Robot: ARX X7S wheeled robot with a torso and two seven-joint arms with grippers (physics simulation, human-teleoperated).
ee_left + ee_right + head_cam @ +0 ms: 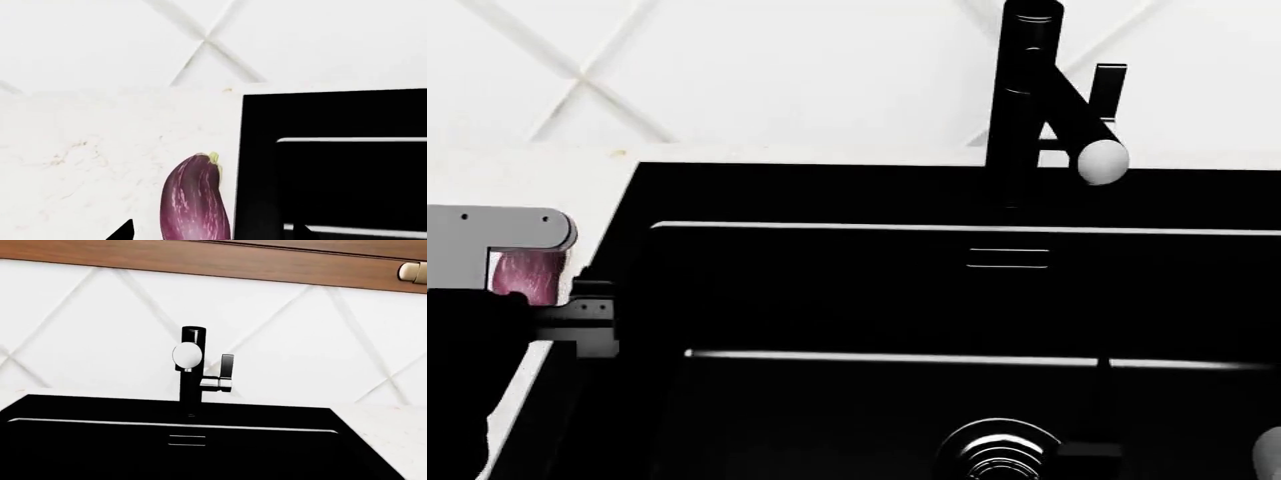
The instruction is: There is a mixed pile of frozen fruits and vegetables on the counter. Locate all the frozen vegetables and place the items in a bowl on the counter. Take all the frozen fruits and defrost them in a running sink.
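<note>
The large black rectangular sink (868,300) filled the head view. Just beside its left edge, the long purple streaked eggplant (195,200) lay on the white speckled counter (87,150), between the left gripper's (200,235) open dark fingertips (123,231).

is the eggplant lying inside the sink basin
No, the eggplant lies on the white counter beside the black sink.
</note>
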